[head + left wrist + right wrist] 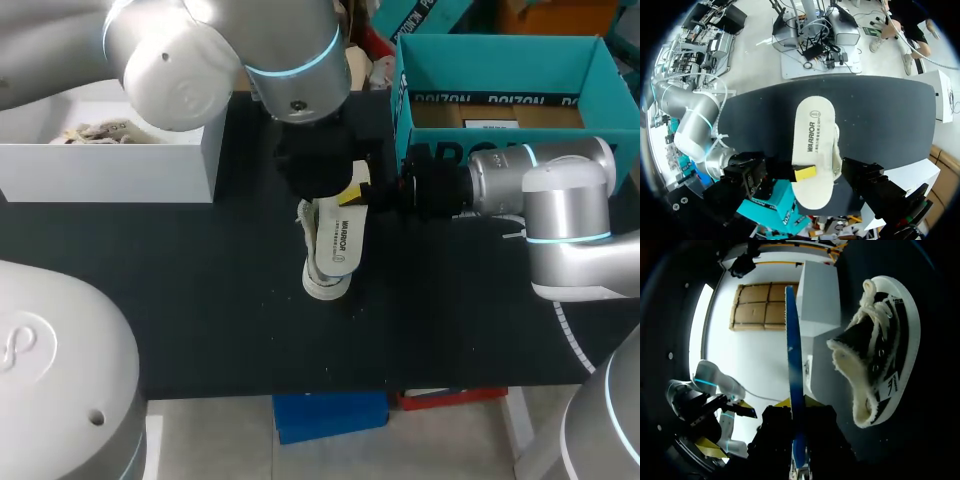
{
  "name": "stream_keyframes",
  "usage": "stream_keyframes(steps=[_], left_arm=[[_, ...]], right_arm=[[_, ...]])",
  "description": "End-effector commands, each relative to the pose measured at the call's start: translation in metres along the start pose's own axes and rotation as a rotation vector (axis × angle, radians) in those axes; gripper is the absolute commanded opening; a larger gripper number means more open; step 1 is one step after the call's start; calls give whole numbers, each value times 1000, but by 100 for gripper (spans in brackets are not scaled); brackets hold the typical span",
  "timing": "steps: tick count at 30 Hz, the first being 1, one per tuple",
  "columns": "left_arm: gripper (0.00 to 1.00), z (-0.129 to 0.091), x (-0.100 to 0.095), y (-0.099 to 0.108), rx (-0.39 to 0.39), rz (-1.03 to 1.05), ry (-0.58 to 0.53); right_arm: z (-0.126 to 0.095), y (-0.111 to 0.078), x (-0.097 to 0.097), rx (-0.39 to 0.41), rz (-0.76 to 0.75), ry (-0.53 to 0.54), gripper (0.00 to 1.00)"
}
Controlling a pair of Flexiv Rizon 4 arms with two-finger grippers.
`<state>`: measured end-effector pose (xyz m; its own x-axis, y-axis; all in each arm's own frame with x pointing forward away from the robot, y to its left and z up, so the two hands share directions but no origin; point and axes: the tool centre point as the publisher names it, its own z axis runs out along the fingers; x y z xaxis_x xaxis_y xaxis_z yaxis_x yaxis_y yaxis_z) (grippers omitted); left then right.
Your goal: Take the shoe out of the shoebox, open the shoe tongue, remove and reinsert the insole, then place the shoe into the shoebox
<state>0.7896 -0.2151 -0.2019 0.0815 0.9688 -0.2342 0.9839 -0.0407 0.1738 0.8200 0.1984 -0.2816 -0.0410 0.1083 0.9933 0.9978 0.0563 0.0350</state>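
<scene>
Two fingers of the right gripper (798, 410) clamp the insole (792, 340), edge-on, just beside the shoe (880, 355) on the tabletop (200, 300). The left gripper (320, 188) hangs over both, hiding the heel; it is open. The shoebox (500, 62) stands near the right gripper.
</scene>
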Motion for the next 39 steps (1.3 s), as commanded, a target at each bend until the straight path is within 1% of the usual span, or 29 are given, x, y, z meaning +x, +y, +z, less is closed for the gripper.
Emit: stream_keyframes(steps=[1,18,24,26,30,33,35,36,39], left_arm=[[100,3,-4,18,5,-2,9],[100,16,10,89,1,-24,31],[100,20,17,111,-16,-34,64],[100,21,18,117,-29,-43,77],[100,23,19,128,-32,-49,76],[100,24,19,133,-34,-53,79],[100,25,19,136,-52,-62,95],[100,25,19,137,-41,-69,80],[100,25,19,137,-47,-67,88]], right_arm=[[0,-1,0,-5,0,-1,0],[0,-1,0,-5,0,-1,0],[0,-1,0,-5,0,-1,0],[0,-1,0,-5,0,-1,0],[0,-1,0,-5,0,-1,0],[0,-1,0,-5,0,-1,0],[0,-1,0,-5,0,-1,0],[0,-1,0,-5,0,-1,0],[0,-1,0,-5,0,-1,0]])
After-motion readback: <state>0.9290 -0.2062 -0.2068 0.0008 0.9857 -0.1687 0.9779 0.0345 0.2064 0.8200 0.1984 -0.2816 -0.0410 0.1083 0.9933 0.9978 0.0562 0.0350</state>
